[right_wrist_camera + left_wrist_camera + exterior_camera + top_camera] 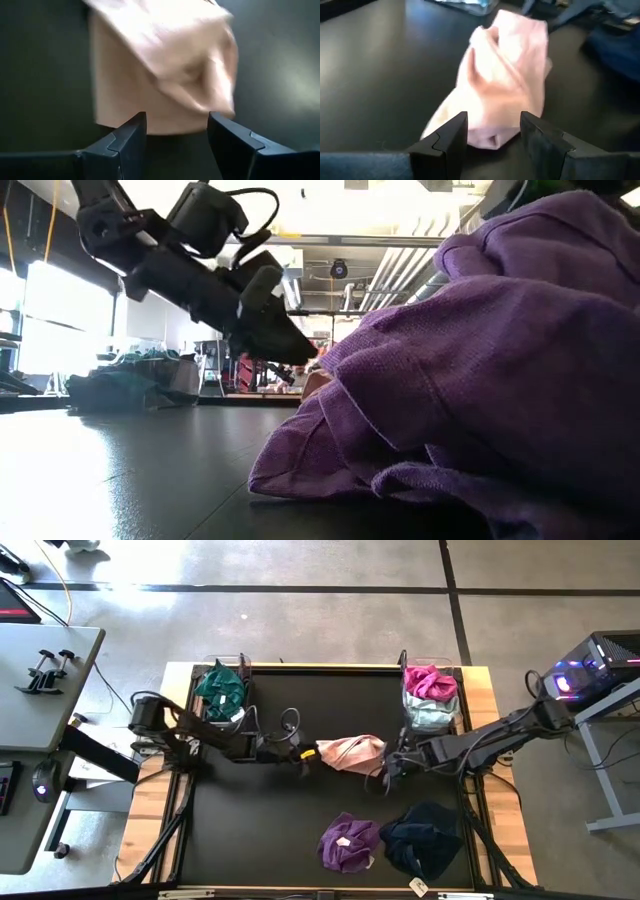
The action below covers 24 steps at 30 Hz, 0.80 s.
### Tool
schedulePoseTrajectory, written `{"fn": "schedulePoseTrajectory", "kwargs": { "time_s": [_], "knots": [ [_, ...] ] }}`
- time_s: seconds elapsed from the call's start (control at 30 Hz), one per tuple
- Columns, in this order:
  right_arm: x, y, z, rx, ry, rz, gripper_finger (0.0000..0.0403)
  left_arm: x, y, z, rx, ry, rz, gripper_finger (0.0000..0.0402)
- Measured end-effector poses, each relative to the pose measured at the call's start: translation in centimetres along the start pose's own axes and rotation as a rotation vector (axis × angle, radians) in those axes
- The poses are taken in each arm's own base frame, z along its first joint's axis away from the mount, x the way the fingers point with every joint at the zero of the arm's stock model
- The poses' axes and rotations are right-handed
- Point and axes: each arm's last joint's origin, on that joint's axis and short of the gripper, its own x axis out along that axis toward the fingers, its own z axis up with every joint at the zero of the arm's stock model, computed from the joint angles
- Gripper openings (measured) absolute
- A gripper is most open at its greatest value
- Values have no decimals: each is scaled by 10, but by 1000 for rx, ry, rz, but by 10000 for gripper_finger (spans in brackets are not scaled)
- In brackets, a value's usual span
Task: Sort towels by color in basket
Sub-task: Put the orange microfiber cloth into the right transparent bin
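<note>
A peach-pink towel [352,752] lies mid-table [260,840] between both hands. The left hand [303,754] and the right hand [384,773] sit just beside it, fingers spread and empty.

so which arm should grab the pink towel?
Close call. Both open grippers flank the pink towel: left gripper, right gripper. I'd lean right: it's nearer the basket holding the magenta towel.
</note>
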Motion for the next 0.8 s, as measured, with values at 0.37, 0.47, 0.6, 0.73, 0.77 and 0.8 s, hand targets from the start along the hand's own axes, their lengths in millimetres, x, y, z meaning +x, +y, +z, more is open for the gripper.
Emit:
{"fn": "schedulePoseTrajectory", "kwargs": {
  "time_s": [0.37, 0.47, 0.6, 0.73, 0.77, 0.8],
  "knots": [
    [17, -9, -3, 131, 58, -112, 153, 28, -6, -4, 14, 28, -85, 170],
    [29, -9, 2, 118, 33, -108, 113, 37, -6, -7, 16, 47, -76, 170],
    [44, -9, 10, 105, 7, -62, 57, 45, -4, -12, 17, 67, -63, 170],
    [45, -4, 25, 63, -124, 6, 9, 51, 1, -14, 12, 74, -46, 170],
    [44, -3, 29, 51, -160, 21, 6, 52, 3, -14, 10, 75, -41, 170],
    [43, -2, 33, 47, -205, 42, 6, 53, 5, -14, 9, 83, -34, 170]
  ]
}}
